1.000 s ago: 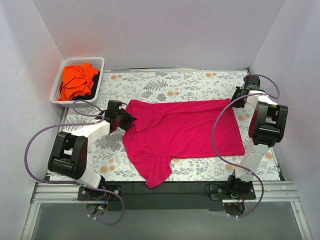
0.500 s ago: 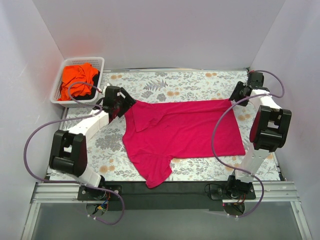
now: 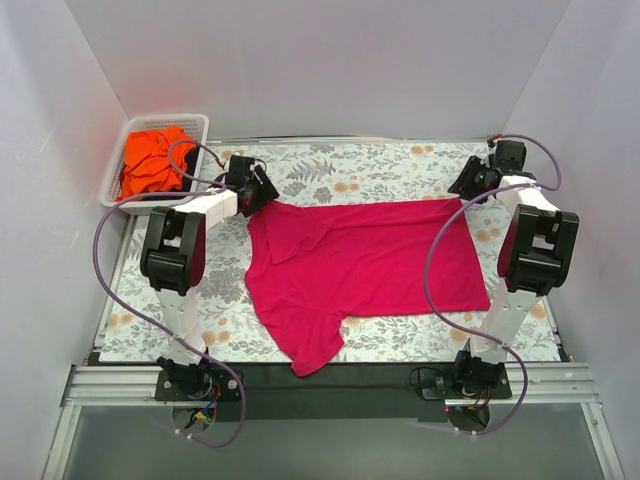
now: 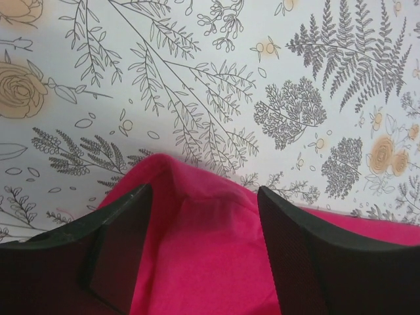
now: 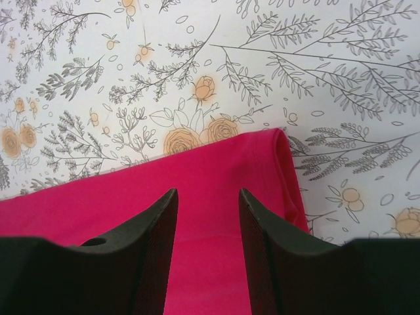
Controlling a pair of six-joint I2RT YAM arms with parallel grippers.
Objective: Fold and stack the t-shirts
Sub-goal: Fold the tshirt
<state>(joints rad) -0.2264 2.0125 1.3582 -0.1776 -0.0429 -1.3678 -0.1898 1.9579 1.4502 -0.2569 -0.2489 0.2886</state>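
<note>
A magenta-pink t-shirt (image 3: 360, 265) lies spread on the floral table, one sleeve hanging toward the near edge. My left gripper (image 3: 262, 195) is open at the shirt's far-left corner; in the left wrist view the pink cloth (image 4: 203, 256) lies between the jaws, which stand apart. My right gripper (image 3: 462, 190) is open at the shirt's far-right corner; the right wrist view shows the pink hem (image 5: 216, 170) under its spread jaws. A bright orange t-shirt (image 3: 152, 163) lies crumpled in the basket.
A white slatted plastic basket (image 3: 198, 128) stands at the far left corner, close behind the left arm. White walls close in the table on three sides. Cables loop from both arms over the table.
My left arm has swung from beside the shirt's left edge up to its far-left corner. My right gripper has shifted slightly farther back at the far-right corner. The shirt's left edge looks much the same.
</note>
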